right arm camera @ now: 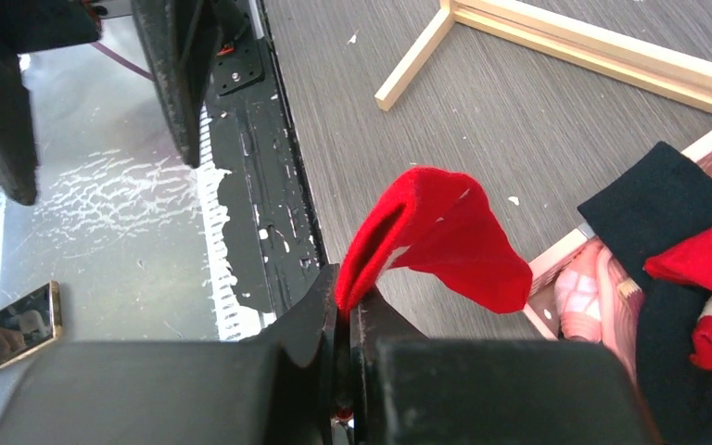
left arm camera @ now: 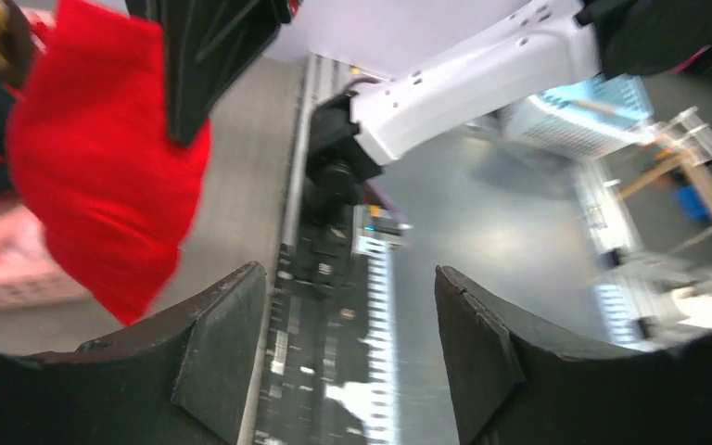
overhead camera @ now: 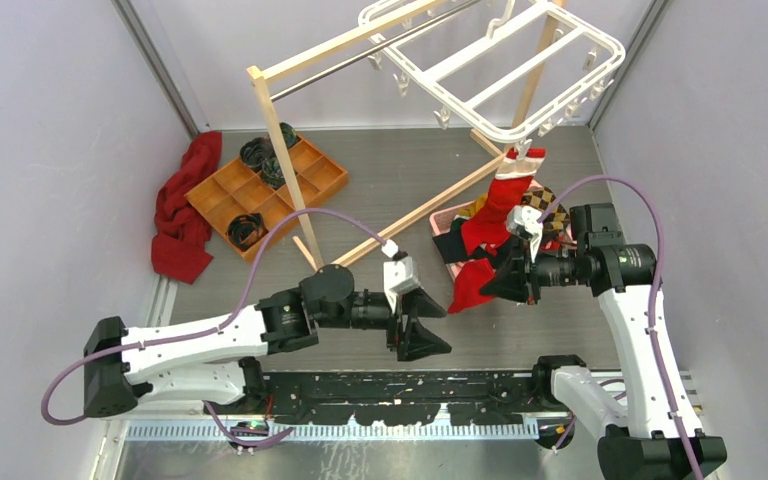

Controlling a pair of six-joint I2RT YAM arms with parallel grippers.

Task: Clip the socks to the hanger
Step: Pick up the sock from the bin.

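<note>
The white hanger [overhead camera: 520,60] hangs tilted at the top right. One red sock with a white cuff [overhead camera: 513,188] hangs from a clip at its near edge. My right gripper [overhead camera: 505,280] is shut on the edge of a plain red sock [overhead camera: 470,285], which dangles above the floor in front of the basket. In the right wrist view the sock [right arm camera: 445,236] is pinched between the closed jaws of the gripper [right arm camera: 346,297]. My left gripper [overhead camera: 422,320] is open and empty, just left of that sock. In the left wrist view the gripper [left arm camera: 350,343] has the sock [left arm camera: 102,176] at its upper left.
A pink basket [overhead camera: 443,215] with red, black and checkered garments sits behind the held sock. A light wooden rack [overhead camera: 285,150] stands in the middle. An orange tray [overhead camera: 305,170] with dark socks and a dark red cloth [overhead camera: 185,205] lie at the left.
</note>
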